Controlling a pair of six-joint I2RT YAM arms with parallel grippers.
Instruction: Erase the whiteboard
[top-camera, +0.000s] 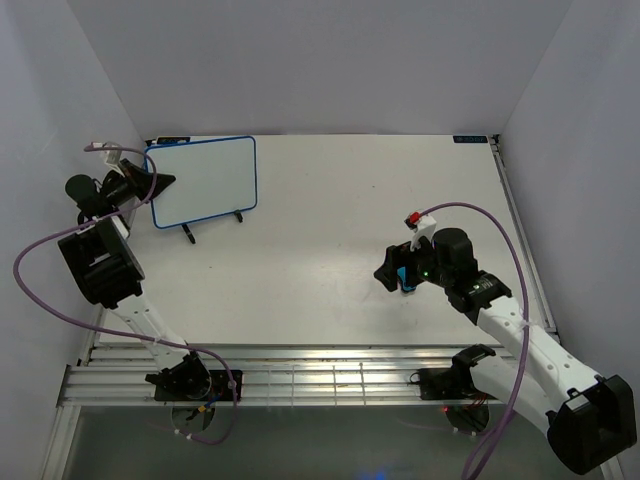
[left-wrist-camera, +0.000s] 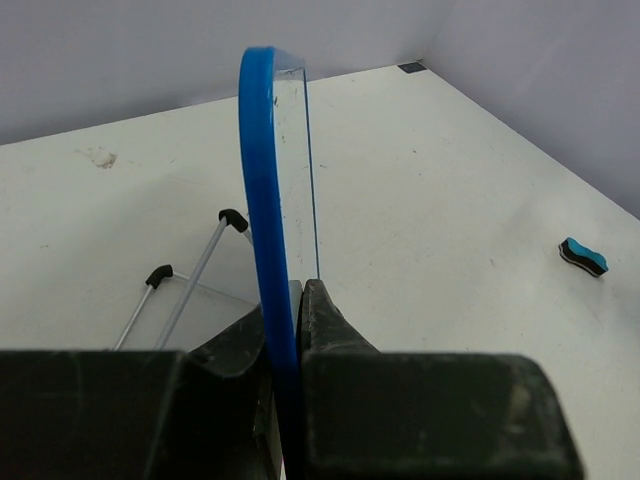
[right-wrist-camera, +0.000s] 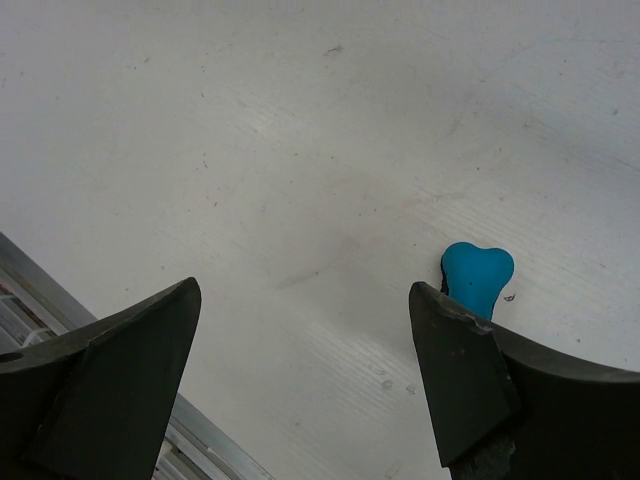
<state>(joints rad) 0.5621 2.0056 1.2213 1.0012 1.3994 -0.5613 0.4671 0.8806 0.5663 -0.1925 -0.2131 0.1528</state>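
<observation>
From the top camera, the whiteboard (top-camera: 205, 180) stands at the far left of the table (top-camera: 330, 190), leaning on a wire stand (top-camera: 188, 236) whose two black feet show below its lower edge. Its face looks plain white here. The left gripper (top-camera: 160, 182) meets the board at its left edge. The right gripper (top-camera: 393, 273) is well apart from it, on the right half of the table. A small blue eraser (top-camera: 403, 278) shows just beside this gripper, partly covered by it. A purple cable (top-camera: 30, 290) loops around the left arm. Nothing stands between the board and the eraser.

The left wrist camera shows the whiteboard (left-wrist-camera: 262, 170) edge-on, upright and a little tilted. The left gripper (left-wrist-camera: 297, 318) has its fingers (left-wrist-camera: 325, 318) pressed on the blue frame from both sides, a grip that the top camera does not make clear. The rods of the wire stand (left-wrist-camera: 190, 275) are to the left, and the eraser (left-wrist-camera: 583, 256) lies alone far to the right.

In the right wrist camera, the right gripper (right-wrist-camera: 302, 295) has its fingers (right-wrist-camera: 120, 370) spread wide and holds nothing. The eraser (right-wrist-camera: 478, 275) lies on the table, half hidden behind the right finger, not between the two.
</observation>
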